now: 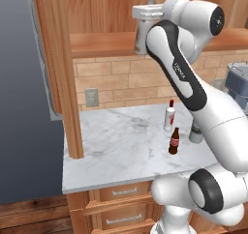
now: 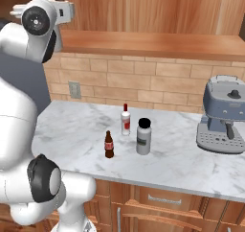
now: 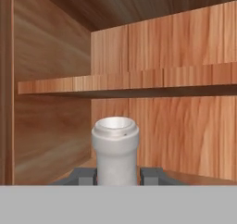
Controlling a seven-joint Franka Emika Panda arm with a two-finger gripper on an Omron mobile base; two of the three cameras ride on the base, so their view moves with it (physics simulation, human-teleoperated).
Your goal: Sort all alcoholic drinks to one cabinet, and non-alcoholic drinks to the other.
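Note:
My gripper (image 1: 145,11) is up in front of the open upper cabinet (image 1: 99,42), shut on the neck of the silver-grey wine-shaped bottle (image 1: 142,38). In the hand view the bottle's pale neck (image 3: 115,151) stands upright between the dark fingers (image 3: 85,176), with a wooden shelf (image 3: 139,82) behind it. Below, on the marble counter (image 1: 116,141), stand the white bottle with a red cap (image 1: 169,117) (image 2: 126,121) and, just in front of it, the small brown cola bottle (image 1: 174,141) (image 2: 109,145).
A short grey bottle with a black cap (image 2: 143,137) stands right of the cola bottle. A blue-grey coffee machine (image 2: 222,116) sits at the counter's right end. The cabinet's open door (image 1: 29,83) hangs out at the left. Drawers (image 1: 123,192) run under the counter.

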